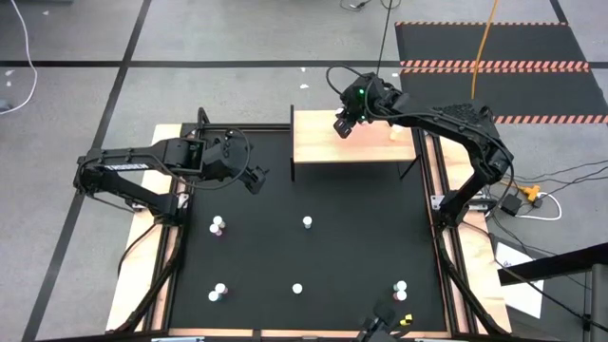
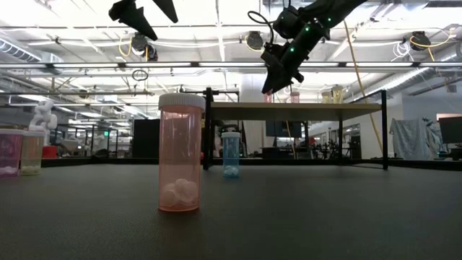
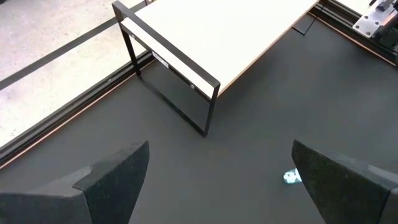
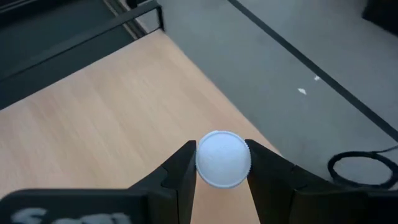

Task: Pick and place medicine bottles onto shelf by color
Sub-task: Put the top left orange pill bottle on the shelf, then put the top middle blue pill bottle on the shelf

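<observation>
The shelf [image 1: 366, 147], a light-wood board on thin black legs, stands at the table's far edge. My right gripper [image 1: 341, 126] hovers over its left part, shut on a white-capped medicine bottle [image 4: 223, 158] with a pinkish body [image 2: 268, 95]. Another bottle [image 1: 395, 134] stands on the shelf's right part. My left gripper [image 1: 255, 178] hangs open above the black table, left of the shelf, with nothing between its fingers [image 3: 118, 180]. Several more bottles stand on their bases on the table, among them a pink one [image 2: 179, 153] and a blue one [image 2: 231, 154]. My right gripper pinches the bottle's round white cap [image 4: 214, 171] between its two fingers, one on either side. The fingers slant down from the table's far right. The bottle is upright over the shelf board; whether its base touches the board I cannot tell.
White-capped bottles are scattered over the table: three mid-table [image 1: 218, 225] [image 1: 307, 222] and five near the front edge [image 1: 219, 292] [image 1: 297, 288] [image 1: 401, 287]. In the low view a pink [image 2: 9, 152] and a yellow bottle [image 2: 30, 152] stand at the left. Pale wooden strips [image 1: 166, 266] edge the table.
</observation>
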You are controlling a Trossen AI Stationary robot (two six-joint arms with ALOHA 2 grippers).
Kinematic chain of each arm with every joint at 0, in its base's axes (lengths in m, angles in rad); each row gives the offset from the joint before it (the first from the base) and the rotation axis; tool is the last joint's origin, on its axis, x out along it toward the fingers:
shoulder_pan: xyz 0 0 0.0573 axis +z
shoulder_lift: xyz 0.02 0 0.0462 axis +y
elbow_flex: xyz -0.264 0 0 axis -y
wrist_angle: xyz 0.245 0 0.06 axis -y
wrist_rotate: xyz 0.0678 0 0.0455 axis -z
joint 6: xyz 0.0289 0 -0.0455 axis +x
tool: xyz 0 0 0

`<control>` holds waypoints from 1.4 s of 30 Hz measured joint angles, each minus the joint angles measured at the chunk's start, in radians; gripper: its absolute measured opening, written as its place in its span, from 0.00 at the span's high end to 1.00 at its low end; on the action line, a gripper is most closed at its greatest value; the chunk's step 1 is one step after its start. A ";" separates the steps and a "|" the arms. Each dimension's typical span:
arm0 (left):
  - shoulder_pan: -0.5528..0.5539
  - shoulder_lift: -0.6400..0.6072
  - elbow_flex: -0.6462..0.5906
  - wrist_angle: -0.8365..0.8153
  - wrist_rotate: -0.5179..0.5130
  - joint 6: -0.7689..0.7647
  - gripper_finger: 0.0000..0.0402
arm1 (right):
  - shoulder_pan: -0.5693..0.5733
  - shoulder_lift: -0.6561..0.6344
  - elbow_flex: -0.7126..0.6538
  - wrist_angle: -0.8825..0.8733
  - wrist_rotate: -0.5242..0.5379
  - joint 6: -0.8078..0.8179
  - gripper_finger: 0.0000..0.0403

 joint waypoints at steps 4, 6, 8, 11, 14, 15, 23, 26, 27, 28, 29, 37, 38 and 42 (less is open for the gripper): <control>0.000 0.000 0.000 0.000 0.000 -0.010 0.02 | 0.000 0.000 -0.025 0.014 -0.015 -0.037 0.71; 0.000 0.000 0.000 0.000 0.000 -0.010 0.02 | 0.000 0.000 -0.036 0.037 -0.016 -0.047 0.71; 0.000 0.000 0.000 0.000 0.000 -0.010 0.02 | -0.001 0.000 -0.038 0.039 -0.018 -0.047 0.71; 0.000 0.000 0.000 0.000 0.000 -0.011 0.02 | -0.002 0.000 -0.038 0.045 -0.042 -0.049 0.71; 0.000 0.000 0.000 0.000 0.000 -0.012 0.02 | -0.002 0.000 -0.038 0.048 -0.041 -0.043 0.71; 0.000 0.000 0.000 0.000 0.000 -0.011 0.02 | -0.002 0.000 -0.038 0.048 -0.041 -0.042 0.71; 0.000 0.000 0.000 0.000 -0.020 -0.008 0.02 | -0.002 0.000 -0.038 0.060 -0.037 -0.046 0.63; 0.000 0.000 0.000 0.000 -0.026 -0.008 0.02 | -0.002 0.000 -0.038 0.078 -0.036 -0.046 0.59; 0.001 0.000 0.000 0.000 -0.026 -0.004 0.02 | -0.002 0.000 -0.038 0.083 -0.035 -0.045 0.58; 0.002 0.000 0.000 0.000 -0.026 -0.002 0.02 | -0.002 0.000 -0.038 0.086 -0.035 -0.040 0.57; 0.002 0.000 0.000 0.000 -0.027 -0.002 0.02 | -0.002 0.000 -0.038 0.090 -0.035 -0.034 0.57; 0.003 0.000 0.001 -0.030 -0.010 -0.002 0.02 | 0.012 -0.059 -0.039 0.110 0.012 0.051 0.54; 0.003 0.000 0.001 -0.057 0.003 -0.004 0.02 | 0.020 -0.072 -0.039 0.114 0.014 0.063 0.54; 0.000 0.000 0.001 -0.195 0.030 -0.072 0.02 | 0.080 -0.134 -0.039 0.129 0.014 0.070 0.54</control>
